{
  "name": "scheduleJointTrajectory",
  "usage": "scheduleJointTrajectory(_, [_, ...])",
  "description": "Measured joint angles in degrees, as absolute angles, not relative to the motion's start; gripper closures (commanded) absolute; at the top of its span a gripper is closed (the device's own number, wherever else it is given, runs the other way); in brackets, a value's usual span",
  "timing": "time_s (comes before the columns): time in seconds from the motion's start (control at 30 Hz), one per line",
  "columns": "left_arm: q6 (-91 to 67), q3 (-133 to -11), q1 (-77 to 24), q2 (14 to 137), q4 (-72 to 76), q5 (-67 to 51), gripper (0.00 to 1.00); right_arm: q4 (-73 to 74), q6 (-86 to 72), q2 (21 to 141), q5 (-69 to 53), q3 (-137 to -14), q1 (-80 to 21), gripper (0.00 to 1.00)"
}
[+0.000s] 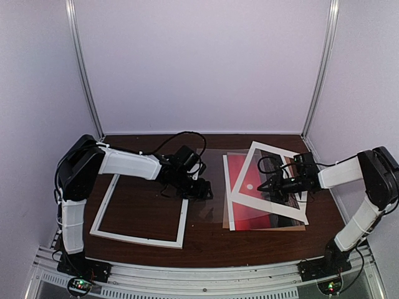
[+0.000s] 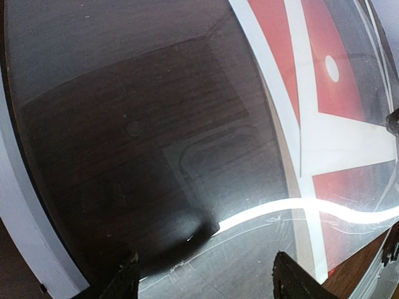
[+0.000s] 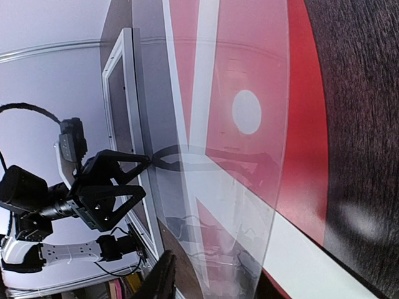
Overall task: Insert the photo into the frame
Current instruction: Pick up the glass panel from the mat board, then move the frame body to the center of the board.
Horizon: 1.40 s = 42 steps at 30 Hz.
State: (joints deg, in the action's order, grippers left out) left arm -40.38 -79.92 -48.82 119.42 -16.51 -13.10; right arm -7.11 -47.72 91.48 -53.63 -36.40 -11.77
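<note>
The photo [image 1: 239, 199] is pinned under a white mat [image 1: 269, 208], right of the frame [image 1: 137, 238] — the right gripper [image 1: 269, 185], its jaws partly open, is poised there, probably to clear it; the left gripper [image 1: 202, 190] is held with its jaws apart.

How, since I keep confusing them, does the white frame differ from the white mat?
The frame lies left over bare wood; the mat lies right over the red photo. The frame sits square to the table; the mat is skewed. The mat's border is wider than the frame's. Both are white open rectangles.
</note>
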Motion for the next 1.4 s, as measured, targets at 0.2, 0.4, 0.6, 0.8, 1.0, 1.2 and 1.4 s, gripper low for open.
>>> scheduleJointTrajectory(0.2, [-40.36,-78.85,-48.86,118.91,-15.18,-13.13,0.26,-4.95,-46.54,91.96,-53.17,-37.71,-11.77,0.87])
scheduleJointTrajectory(0.4, [-39.79,-78.3,-48.86,118.54,-14.61,-13.76,0.25,-2.87,-45.3,91.94,-52.86,-40.12,-11.84,1.0])
scheduleJointTrajectory(0.6, [-38.09,-77.32,-48.97,116.84,-15.68,-14.04,0.21,3.4,-42.59,90.17,-51.99,-43.18,-11.88,1.0])
scheduleJointTrajectory(0.8, [-36.42,-77.23,-47.7,109.21,-19.73,-13.96,0.18,11.75,-38.96,85.69,-50.87,-47.97,-11.9,1.0])
scheduleJointTrajectory(1.0, [-33.85,-77.01,-38.24,98.48,-26.09,-12.71,0.14,19.59,-36.12,81.73,-50.3,-54.33,-11.9,1.0])
scheduleJointTrajectory(1.2, [-29.39,-73.25,-23.79,93.76,-34.83,-9.58,0.1,25.56,-33.65,79.79,-50.17,-59.46,-12.16,1.0])
scheduleJointTrajectory(1.4, [-25.21,-70.24,-11.68,93.71,-42.22,-5.98,0.06,28.49,-32.58,79.7,-50.19,-61.76,-12.38,1.0])
